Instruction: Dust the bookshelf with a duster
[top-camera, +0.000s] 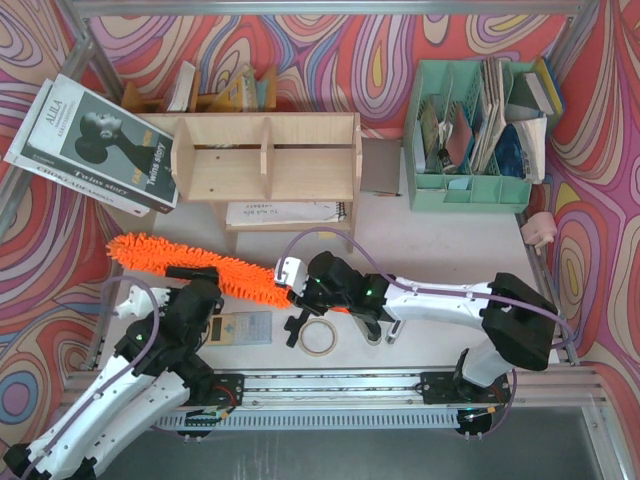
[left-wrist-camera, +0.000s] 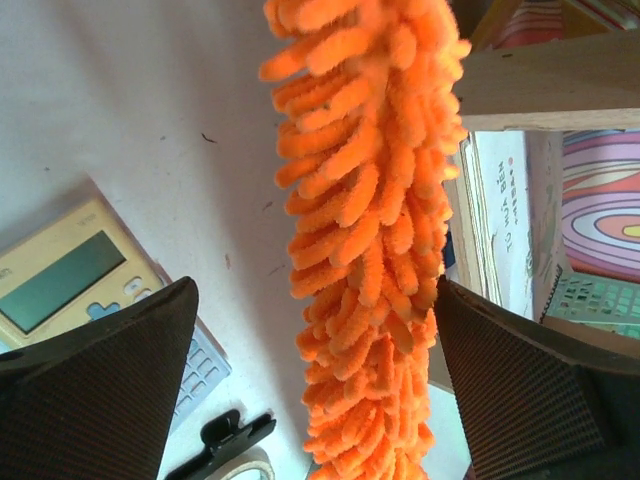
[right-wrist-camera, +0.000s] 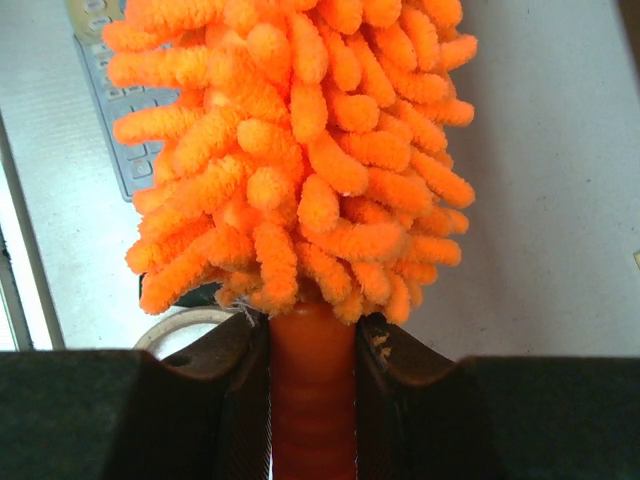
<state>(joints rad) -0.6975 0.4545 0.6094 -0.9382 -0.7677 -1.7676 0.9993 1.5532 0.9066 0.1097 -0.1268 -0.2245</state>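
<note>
The light plywood bookshelf (top-camera: 265, 155) stands at the back centre; its edge shows in the left wrist view (left-wrist-camera: 545, 90). The fluffy orange duster (top-camera: 225, 268) lies slanted in front of it, tip to the left. My right gripper (top-camera: 297, 283) is shut on the duster's smooth orange handle (right-wrist-camera: 312, 400), just below the fluff (right-wrist-camera: 300, 150). My left gripper (top-camera: 200, 280) is open, its two fingers wide apart on either side of the duster's fluffy middle (left-wrist-camera: 370, 230), not squeezing it.
A beige calculator (top-camera: 240, 327) and a tape roll (top-camera: 317, 337) lie on the table near the grippers, with a black clip (left-wrist-camera: 235, 440) beside them. Books (top-camera: 90, 145) lean at the left. A mint green file organizer (top-camera: 470, 130) stands at the back right. A notebook (top-camera: 285, 212) lies under the shelf.
</note>
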